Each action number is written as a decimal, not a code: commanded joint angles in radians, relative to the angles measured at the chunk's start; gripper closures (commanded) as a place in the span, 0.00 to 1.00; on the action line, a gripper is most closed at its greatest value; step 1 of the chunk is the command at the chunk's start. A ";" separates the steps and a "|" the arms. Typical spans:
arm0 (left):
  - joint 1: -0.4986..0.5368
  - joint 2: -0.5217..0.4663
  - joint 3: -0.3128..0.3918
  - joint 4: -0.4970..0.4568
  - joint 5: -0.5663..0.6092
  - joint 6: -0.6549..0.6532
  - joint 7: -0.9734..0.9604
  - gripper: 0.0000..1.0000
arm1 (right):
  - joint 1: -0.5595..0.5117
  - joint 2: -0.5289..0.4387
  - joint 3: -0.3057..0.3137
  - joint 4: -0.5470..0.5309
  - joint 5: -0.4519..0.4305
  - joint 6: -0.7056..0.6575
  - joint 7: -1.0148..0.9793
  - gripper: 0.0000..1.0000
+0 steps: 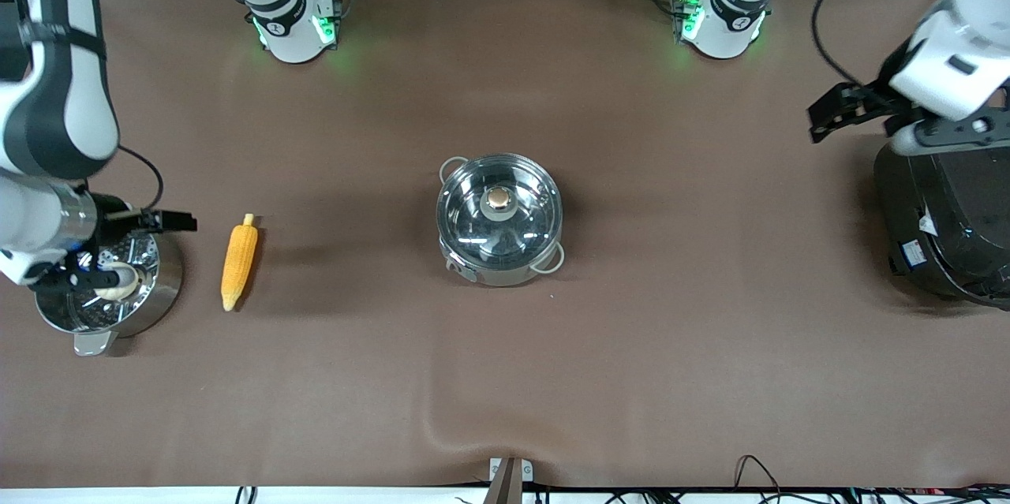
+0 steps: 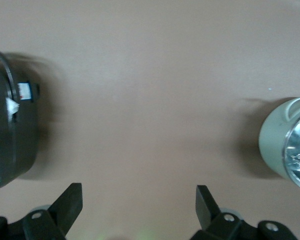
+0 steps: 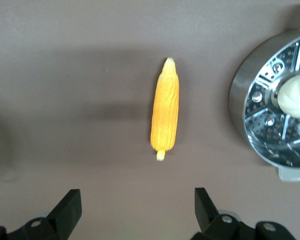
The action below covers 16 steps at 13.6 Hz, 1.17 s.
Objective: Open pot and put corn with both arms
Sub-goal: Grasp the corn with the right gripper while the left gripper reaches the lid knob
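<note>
I see a small white label on the rice cooker (image 1: 947, 228), but I cannot read any writing on it, and no brand shows on anything else. The surface (image 1: 671, 346) is covered in a plain brown cloth with a soft wrinkle near the edge closest to the front camera. Past the arms' bases I see racks, cables and a bin of orange-brown items.

I count one pot (image 1: 499, 220), one corn (image 1: 239, 255), one steamer (image 1: 110, 287) holding one white bun (image 1: 118, 283), one rice cooker, and two arms.

The pot sits at the middle of the surface with its glass lid and tan knob (image 1: 498, 199) in place. The corn lies flat on the cloth toward the right arm's end, just beside the steamer and well apart from the pot, its pale stub end pointing toward the bases.

My right tool (image 1: 170, 220) hangs over the steamer's rim next to the corn; in its wrist view the fingers (image 3: 70, 210) are spread wide with nothing between them. My left tool (image 1: 836, 113) hangs over the surface beside the rice cooker, fingers (image 2: 72, 200) likewise spread and empty.
</note>
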 commanded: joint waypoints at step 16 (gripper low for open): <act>-0.632 0.572 0.112 0.244 0.036 0.405 -0.839 0.12 | -0.012 0.160 0.005 -0.182 -0.017 0.384 0.032 0.00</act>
